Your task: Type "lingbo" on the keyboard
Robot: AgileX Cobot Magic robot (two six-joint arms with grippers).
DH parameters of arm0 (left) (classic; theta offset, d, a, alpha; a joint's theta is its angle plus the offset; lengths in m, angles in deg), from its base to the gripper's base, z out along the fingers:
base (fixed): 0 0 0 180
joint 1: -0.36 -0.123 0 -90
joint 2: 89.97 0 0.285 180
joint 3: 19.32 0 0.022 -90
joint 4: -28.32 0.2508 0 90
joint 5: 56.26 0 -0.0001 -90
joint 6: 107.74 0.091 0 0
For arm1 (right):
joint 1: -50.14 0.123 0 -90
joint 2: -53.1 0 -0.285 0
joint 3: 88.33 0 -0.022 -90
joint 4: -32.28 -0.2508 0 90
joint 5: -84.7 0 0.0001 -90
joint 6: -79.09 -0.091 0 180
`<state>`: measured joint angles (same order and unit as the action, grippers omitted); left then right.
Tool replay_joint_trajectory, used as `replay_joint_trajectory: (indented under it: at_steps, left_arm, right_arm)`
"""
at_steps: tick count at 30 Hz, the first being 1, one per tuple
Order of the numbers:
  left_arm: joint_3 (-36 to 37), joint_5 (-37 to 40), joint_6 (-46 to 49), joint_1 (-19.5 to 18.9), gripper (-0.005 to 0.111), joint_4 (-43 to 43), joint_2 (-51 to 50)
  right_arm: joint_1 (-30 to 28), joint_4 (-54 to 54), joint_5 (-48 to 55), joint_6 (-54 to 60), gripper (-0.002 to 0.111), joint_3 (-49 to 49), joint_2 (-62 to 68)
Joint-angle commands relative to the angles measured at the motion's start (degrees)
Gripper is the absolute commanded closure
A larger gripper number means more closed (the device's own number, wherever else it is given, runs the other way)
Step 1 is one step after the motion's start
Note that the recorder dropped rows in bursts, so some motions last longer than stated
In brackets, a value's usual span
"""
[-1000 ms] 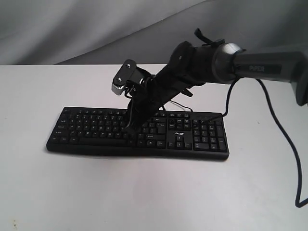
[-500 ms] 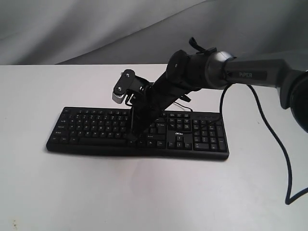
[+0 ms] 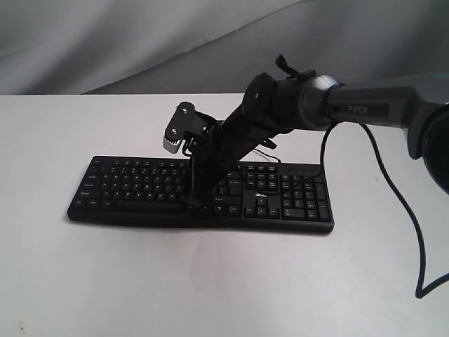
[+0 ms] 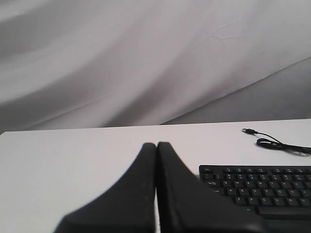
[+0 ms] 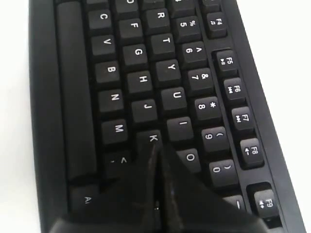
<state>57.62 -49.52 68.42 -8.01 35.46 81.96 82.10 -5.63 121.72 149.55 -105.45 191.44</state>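
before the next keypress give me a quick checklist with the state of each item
1. Right claw shut to one tip: ok.
2. Tip over the letter keys: ok, it is beside K and O.
3. Next key in sight: not ok, the claw hides what lies under its tip.
4. Key contact: cannot tell from these views.
5. Left claw off the keyboard: ok, shut and apart from it.
6. Cable connected: not ok, its plug lies loose on the table.
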Motion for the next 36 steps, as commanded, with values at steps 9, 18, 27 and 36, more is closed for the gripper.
replay_joint_trajectory:
  at_steps: [9, 18, 27, 36]
  left_arm:
    - [0.28, -0.50, -0.12, 0.38, 0.106, 0.01, 0.28]
    - [0.28, -0.50, -0.12, 0.38, 0.106, 0.01, 0.28]
    - [0.28, -0.50, -0.12, 0.38, 0.106, 0.01, 0.28]
    - [0.28, -0.50, -0.12, 0.38, 0.106, 0.01, 0.28]
  right_arm:
    - [0.01, -0.61, -0.49, 1.24, 0.108, -0.42, -0.12]
    - [0.01, -0.61, -0.49, 1.24, 0.108, -0.42, -0.12]
    - [0.04, -0.61, -0.76, 1.69, 0.108, -0.42, 0.57]
    - [0.04, -2.60, -0.32, 3.82, 0.108, -0.42, 0.98]
